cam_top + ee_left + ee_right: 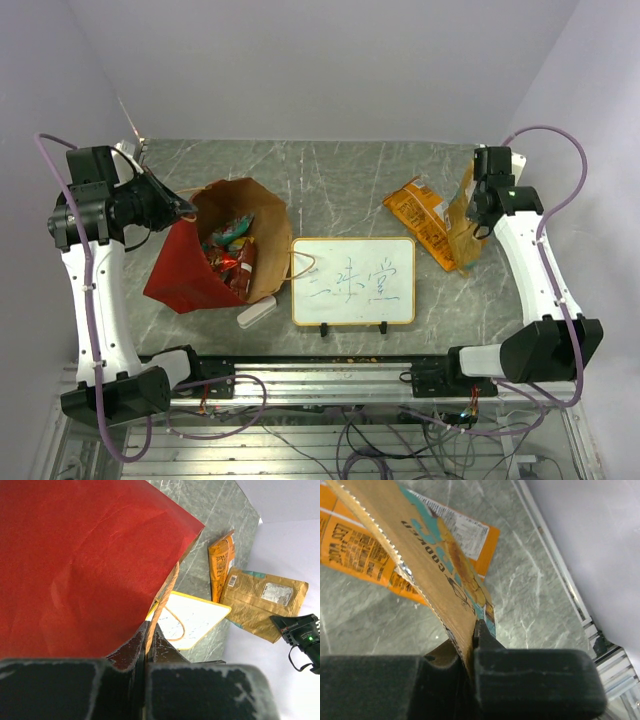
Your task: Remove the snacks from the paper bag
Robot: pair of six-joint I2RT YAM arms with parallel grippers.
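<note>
My left tool (186,208) is clamped tight on the bag (195,275), pinching its left handle, and in the left wrist view the handle cord runs down between the fingers (127,652). The bag sits on the left half of the desk (330,175), mouth open and tipped toward the whiteboard (352,282). Red and teal snacks (232,250) are heaped inside. An eraser (256,314) lies just beside the bag's near corner. My right tool (480,222) is closed on the edge of a brown packet (462,235) with teal print, holding it on edge at the far right. An orange packet (420,215) lies flat on the desk beside it, so 2 packets are out.
</note>
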